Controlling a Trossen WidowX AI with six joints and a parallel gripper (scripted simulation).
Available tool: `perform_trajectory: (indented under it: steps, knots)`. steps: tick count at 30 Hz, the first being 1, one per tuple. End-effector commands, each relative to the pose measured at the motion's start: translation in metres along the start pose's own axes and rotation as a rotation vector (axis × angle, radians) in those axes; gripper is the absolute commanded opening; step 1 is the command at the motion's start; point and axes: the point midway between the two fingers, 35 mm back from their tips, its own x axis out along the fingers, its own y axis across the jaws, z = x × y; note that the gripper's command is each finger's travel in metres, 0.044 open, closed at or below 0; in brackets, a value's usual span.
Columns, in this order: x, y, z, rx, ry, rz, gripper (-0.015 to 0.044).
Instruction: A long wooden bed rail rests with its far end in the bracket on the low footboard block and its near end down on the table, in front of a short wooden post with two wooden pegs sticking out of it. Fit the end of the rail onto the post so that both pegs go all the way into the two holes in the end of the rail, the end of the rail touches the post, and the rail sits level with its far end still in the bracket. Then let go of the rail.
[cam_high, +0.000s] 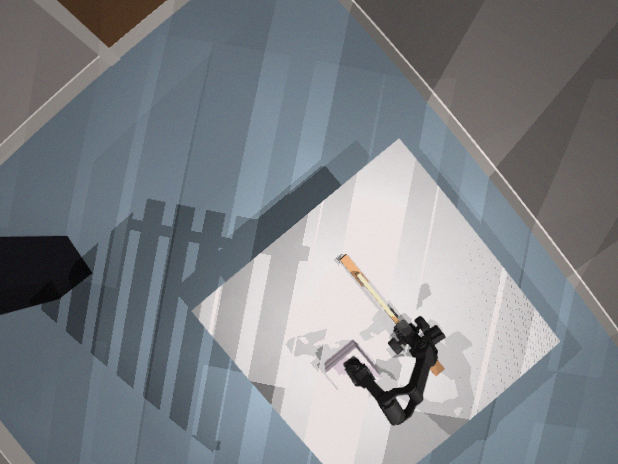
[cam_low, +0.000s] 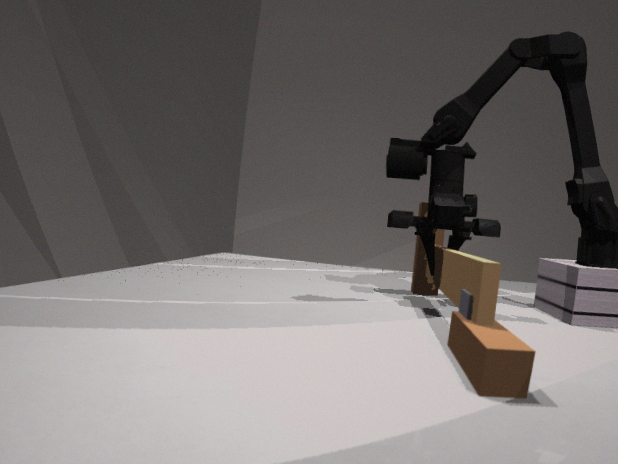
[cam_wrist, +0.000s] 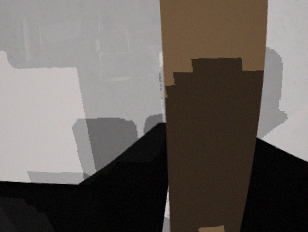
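The pale wooden rail stands on edge, its far end in the grey bracket on the orange-brown footboard block. My gripper is shut on the rail toward its post end, one finger on each side. The rail is raised off the table there and looks about level. The brown post stands upright behind the gripper. The arm and gripper hide the rail's post end, the pegs and the holes, so I cannot tell whether rail and post touch.
The arm's base stands on a pale striped pedestal, beside the rail's line. The arm reaches over from it, close to the post. The white table carries patchy shadows, and its edges lie beyond the footboard block and post.
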Motion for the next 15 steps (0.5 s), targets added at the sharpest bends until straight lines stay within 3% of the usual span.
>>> perform_trajectory:
  steps: [1,15]
  knots:
    - [-0.0004,-0.001,-0.0018,-0.003,0.003,-0.003,0.0]
    - [-0.002,-0.0017,-0.0059,-0.003,0.003,-0.003,0.0]
